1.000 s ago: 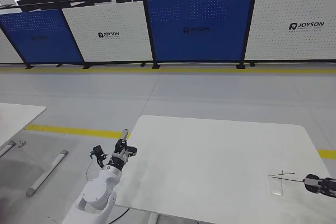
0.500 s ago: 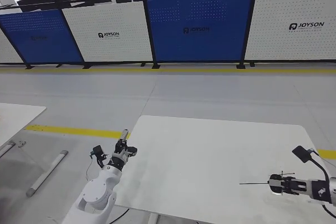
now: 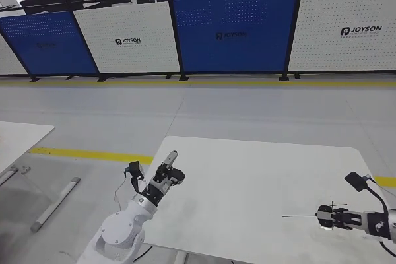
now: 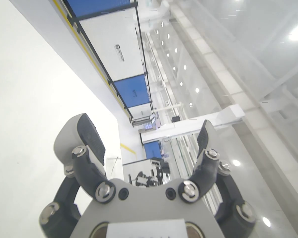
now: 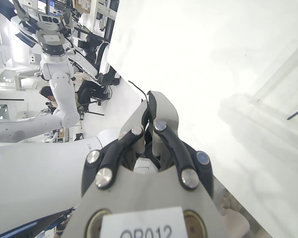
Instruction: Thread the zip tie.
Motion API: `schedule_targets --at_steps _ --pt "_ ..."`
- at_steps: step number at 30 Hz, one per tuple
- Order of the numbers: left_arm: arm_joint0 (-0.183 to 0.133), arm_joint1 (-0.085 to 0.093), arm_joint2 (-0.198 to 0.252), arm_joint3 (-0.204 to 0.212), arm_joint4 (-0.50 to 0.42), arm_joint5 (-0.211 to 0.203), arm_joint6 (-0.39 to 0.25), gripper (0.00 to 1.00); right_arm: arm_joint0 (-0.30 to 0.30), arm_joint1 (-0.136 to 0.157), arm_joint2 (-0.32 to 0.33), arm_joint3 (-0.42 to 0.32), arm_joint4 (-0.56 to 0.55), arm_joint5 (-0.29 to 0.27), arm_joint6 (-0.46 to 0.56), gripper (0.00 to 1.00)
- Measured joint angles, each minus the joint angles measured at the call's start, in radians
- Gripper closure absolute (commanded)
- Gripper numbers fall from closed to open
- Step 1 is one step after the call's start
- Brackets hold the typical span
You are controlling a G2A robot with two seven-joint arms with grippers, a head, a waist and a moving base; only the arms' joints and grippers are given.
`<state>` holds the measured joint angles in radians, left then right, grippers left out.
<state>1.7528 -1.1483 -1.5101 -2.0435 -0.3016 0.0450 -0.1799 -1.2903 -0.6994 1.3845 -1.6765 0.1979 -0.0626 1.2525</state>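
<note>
Top view, zip tie (image 3: 298,216): thin black strap near the table's (image 3: 251,165) right front corner, one end in the right gripper (image 3: 323,216).
Top view, long axis: lying across the table, free end aimed toward the left arm's side.
Top view, left gripper (image 3: 173,157): at the table's left edge, tips raised, well apart from the strap.
Left wrist view, left gripper (image 4: 149,134): pads spread wide, nothing between them, bare table to one side.
Right wrist view, right gripper (image 5: 149,99): pads pressed together on the zip tie (image 5: 137,87), with a short curved black end poking past the tips.
Right wrist view, far side: left gripper (image 5: 43,17) beyond the table edge, fingers apart.
Right wrist view, table: clear plastic piece (image 5: 275,85) with a thin dark strip (image 5: 294,114) beside it; whether another tie, cannot tell.
Coming move, judged: right arm already on the strap, left the farther one. Likely a crossing by the left gripper along the strap's own line to meet the free end, so that alignment is decisive.
</note>
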Motion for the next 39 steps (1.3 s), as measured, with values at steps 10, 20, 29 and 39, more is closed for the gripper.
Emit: schedule_targets --at_steps 10,20,29,39 --pt "-0.026 -0.004 0.080 0.000 0.049 0.042 -0.014 0.00 0.000 0.000 0.000 0.000 0.000 0.000 0.000 1.00" --pt "-0.045 -0.001 0.129 -0.007 0.002 0.117 -0.161 0.00 0.034 -0.017 -0.048 -0.078 -0.034 -0.070 -0.121 1.00" --pt "-0.141 -0.015 0.310 0.068 0.029 0.202 -0.190 0.00 0.114 -0.051 -0.193 -0.104 -0.093 -0.022 -0.206 1.00" --pt "-0.154 -0.016 0.325 0.091 0.028 0.210 -0.185 0.00 0.120 -0.053 -0.200 -0.098 -0.091 -0.017 -0.195 1.00"
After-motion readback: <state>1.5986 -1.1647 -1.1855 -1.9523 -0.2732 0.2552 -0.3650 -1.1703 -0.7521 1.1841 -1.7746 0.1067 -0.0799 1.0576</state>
